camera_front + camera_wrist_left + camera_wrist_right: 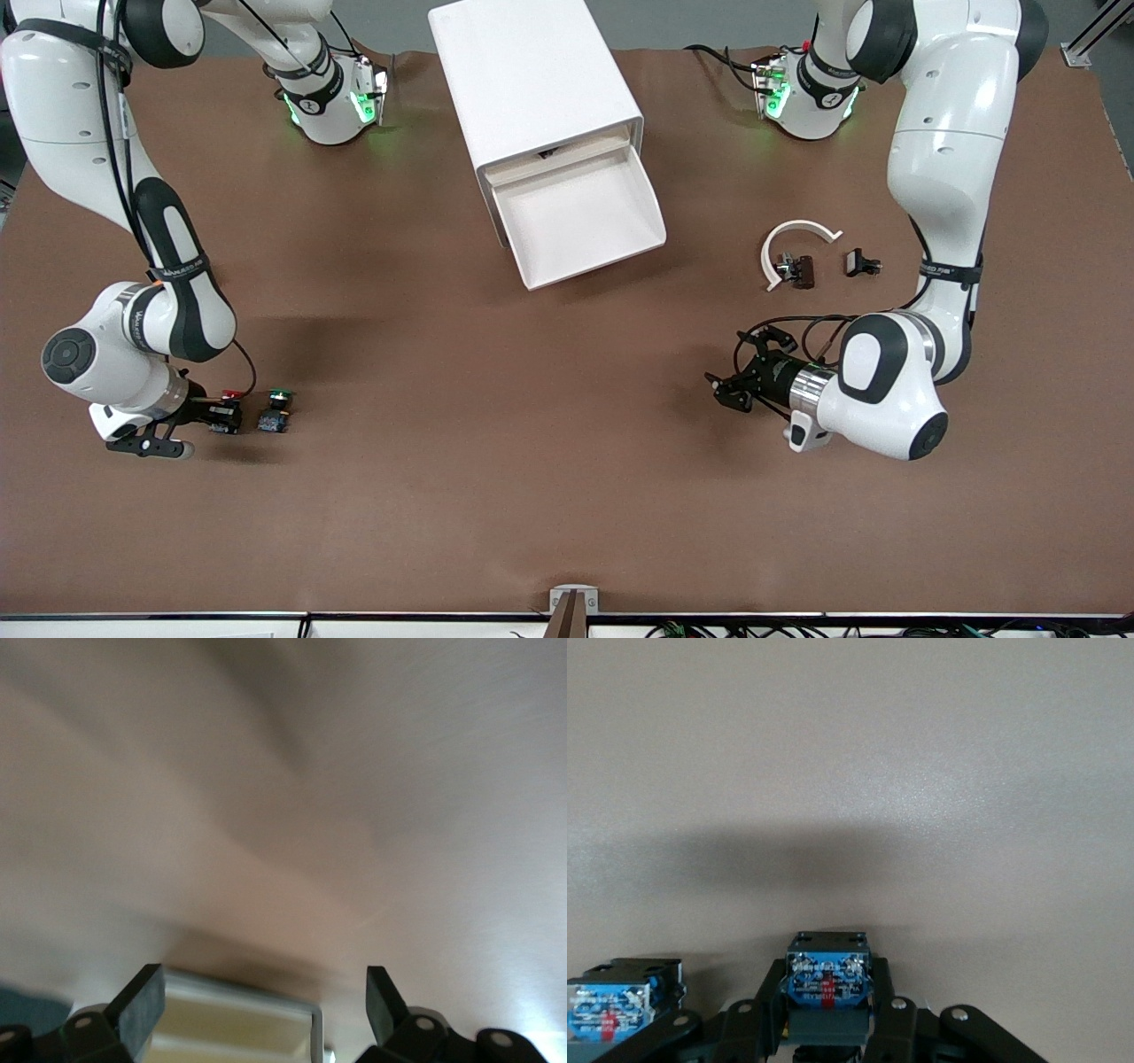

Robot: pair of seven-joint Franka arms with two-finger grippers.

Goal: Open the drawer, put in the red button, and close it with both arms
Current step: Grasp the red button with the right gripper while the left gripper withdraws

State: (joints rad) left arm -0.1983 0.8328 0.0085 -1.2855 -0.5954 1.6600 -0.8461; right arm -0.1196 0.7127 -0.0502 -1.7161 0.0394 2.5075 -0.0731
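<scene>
The white cabinet (532, 80) stands at the table's middle, toward the robots' bases, with its bottom drawer (580, 221) pulled out and nothing in its tray. Toward the right arm's end, low over the table, my right gripper (227, 415) is shut on the red button (230, 399). In the right wrist view the red button (828, 985) shows its bluish base between my right gripper's (828, 1010) black fingers (890, 1010). My left gripper (728, 368) hovers open over bare table toward the left arm's end. In the left wrist view my left gripper (261, 1005) holds nothing.
A green-capped switch (277, 410) stands right beside the red button, also seen in the right wrist view (607, 1014). A white curved piece (797, 237) and two small black parts (799, 269) (861, 262) lie between the drawer and the left arm.
</scene>
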